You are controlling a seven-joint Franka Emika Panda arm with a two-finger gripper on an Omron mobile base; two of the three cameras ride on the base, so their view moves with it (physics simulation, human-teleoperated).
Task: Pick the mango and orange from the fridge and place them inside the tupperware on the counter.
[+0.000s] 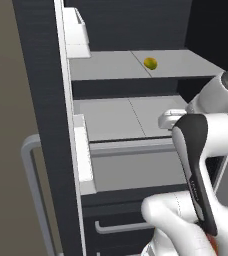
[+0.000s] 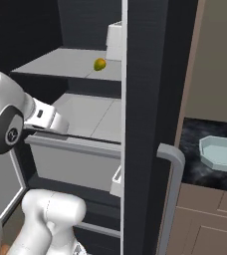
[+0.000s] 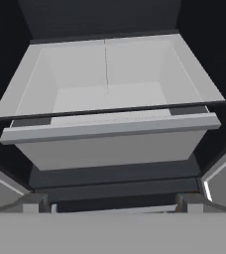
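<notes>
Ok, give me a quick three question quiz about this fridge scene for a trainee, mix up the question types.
1. True or false: the mango lies on the upper shelf of the fridge.
2. Multiple choice: the tupperware stands on A) the fridge shelf, B) the counter, C) the lower drawer.
3. Fill in: the gripper jaws are ____ and hold nothing.

Key: 1 true; 2 B; 3 open.
</notes>
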